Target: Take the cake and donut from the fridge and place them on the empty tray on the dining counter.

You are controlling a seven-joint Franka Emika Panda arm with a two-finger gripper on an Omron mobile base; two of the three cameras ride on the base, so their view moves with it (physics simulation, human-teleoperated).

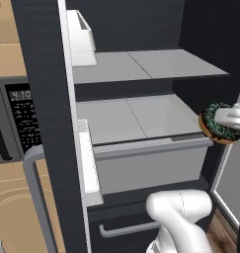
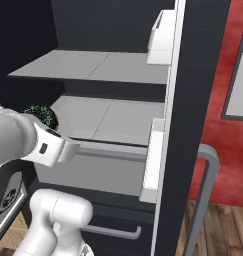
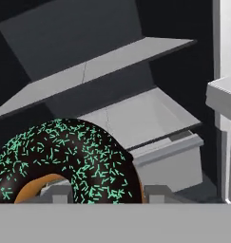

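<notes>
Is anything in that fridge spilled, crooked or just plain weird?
Nothing is spilled or broken. The one oddity is the donut: it hangs in the air beside the fridge shelves, pinched in the gripper, not resting on any shelf.

I'm working in a home kitchen. In front of me stands an open black fridge (image 1: 47, 99) with grey shelves (image 1: 141, 66) and a drawer (image 1: 151, 163). Left of it a built-in microwave (image 1: 20, 118) sits among tan wooden cabinets (image 1: 5, 29), with wood plank flooring (image 2: 218, 227) and a red wall (image 2: 228, 150).
</notes>
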